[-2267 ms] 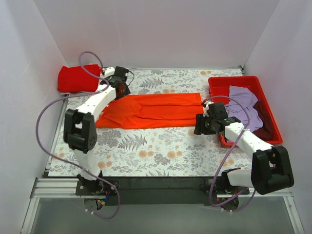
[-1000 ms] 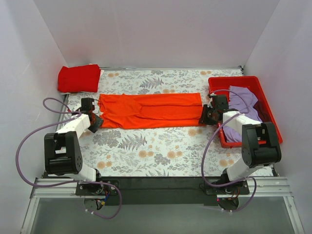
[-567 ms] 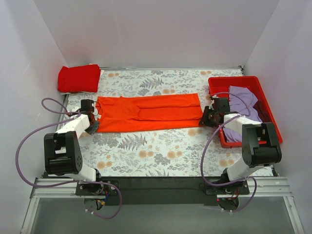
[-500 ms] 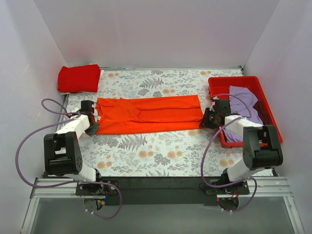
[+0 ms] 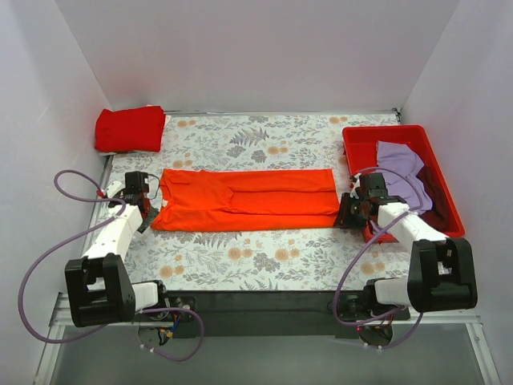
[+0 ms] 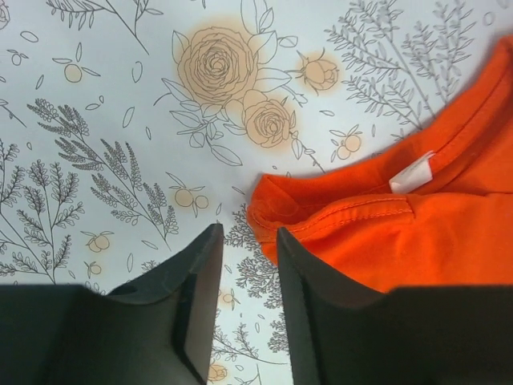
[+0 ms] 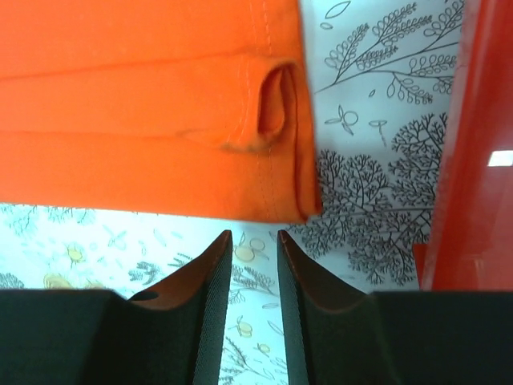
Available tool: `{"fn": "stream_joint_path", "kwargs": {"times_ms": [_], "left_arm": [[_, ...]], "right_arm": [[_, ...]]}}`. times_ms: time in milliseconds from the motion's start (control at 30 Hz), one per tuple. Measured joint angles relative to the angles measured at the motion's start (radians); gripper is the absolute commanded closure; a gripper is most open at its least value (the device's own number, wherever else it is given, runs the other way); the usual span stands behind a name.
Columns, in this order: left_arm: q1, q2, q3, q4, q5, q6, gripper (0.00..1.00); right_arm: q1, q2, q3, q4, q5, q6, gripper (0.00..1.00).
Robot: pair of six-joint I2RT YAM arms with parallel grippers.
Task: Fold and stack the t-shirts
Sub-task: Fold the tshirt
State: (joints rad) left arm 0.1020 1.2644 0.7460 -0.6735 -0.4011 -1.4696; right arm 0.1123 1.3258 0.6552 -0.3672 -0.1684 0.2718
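— What changed?
— The orange t-shirt slid toward 6 o'clock on the bench. The left pincer and right pincer stand apart, empty, at its ends.
— The bin?
— Red bin, 3 o'clock: lavender t-shirt and maroon t-shirt.

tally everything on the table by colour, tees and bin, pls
orange tee: 1
red tee: 1
lavender tee: 1
maroon tee: 1
red bin: 1
Total: 5 (4 tees, 1 bin)
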Motion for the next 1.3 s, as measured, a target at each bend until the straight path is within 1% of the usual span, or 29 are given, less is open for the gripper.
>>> {"fn": "stream_joint_path", "kwargs": {"times_ms": [67, 167, 200, 233, 300, 400, 433, 467, 533, 600, 667, 800, 967, 1133, 1300], "left_arm": [[0.000, -0.031, -0.002, 0.000, 0.002, 0.014, 0.62], [0.000, -0.090, -0.003, 0.004, 0.010, 0.029, 0.48], [0.000, -0.115, -0.003, 0.005, 0.019, 0.037, 0.47], [0.000, -0.135, -0.003, 0.008, 0.030, 0.043, 0.41], [-0.008, -0.169, -0.003, 0.012, 0.054, 0.057, 0.40], [-0.042, -0.222, -0.003, 0.024, 0.102, 0.068, 0.37], [-0.067, -0.244, -0.003, 0.031, 0.117, 0.071, 0.34], [-0.103, -0.268, -0.005, 0.042, 0.126, 0.076, 0.34], [-0.187, -0.310, -0.012, 0.071, 0.137, 0.086, 0.34], [-0.254, -0.333, -0.020, 0.095, 0.156, 0.105, 0.34], [-0.289, -0.333, -0.026, 0.123, 0.176, 0.130, 0.34], [-0.325, -0.283, -0.032, 0.161, 0.211, 0.178, 0.34], [-0.419, -0.198, -0.032, 0.228, 0.267, 0.222, 0.35], [-0.503, -0.106, -0.031, 0.283, 0.294, 0.253, 0.36], [-0.532, -0.043, -0.031, 0.314, 0.294, 0.274, 0.37]], "right_arm": [[0.000, -0.024, 0.009, -0.031, -0.011, -0.011, 0.60], [0.008, -0.053, 0.037, -0.055, -0.026, -0.022, 0.57], [0.017, -0.063, 0.053, -0.061, -0.029, -0.029, 0.55], [0.032, -0.071, 0.071, -0.063, -0.029, -0.037, 0.53], [0.082, -0.079, 0.110, -0.062, -0.027, -0.055, 0.53], [0.192, -0.074, 0.157, -0.034, -0.022, -0.084, 0.47], [0.238, -0.067, 0.169, -0.019, -0.018, -0.095, 0.41], [0.283, -0.055, 0.182, -0.005, -0.014, -0.105, 0.37], [0.370, -0.013, 0.213, 0.013, 0.002, -0.135, 0.34], [0.445, 0.058, 0.259, 0.033, 0.022, -0.166, 0.33], [0.513, 0.138, 0.315, 0.042, 0.053, -0.196, 0.33], [0.603, 0.272, 0.409, 0.058, 0.126, -0.259, 0.33], [0.665, 0.393, 0.500, 0.060, 0.205, -0.326, 0.33], [0.682, 0.474, 0.553, 0.060, 0.249, -0.371, 0.34], [0.690, 0.526, 0.579, 0.055, 0.270, -0.399, 0.34]]}}
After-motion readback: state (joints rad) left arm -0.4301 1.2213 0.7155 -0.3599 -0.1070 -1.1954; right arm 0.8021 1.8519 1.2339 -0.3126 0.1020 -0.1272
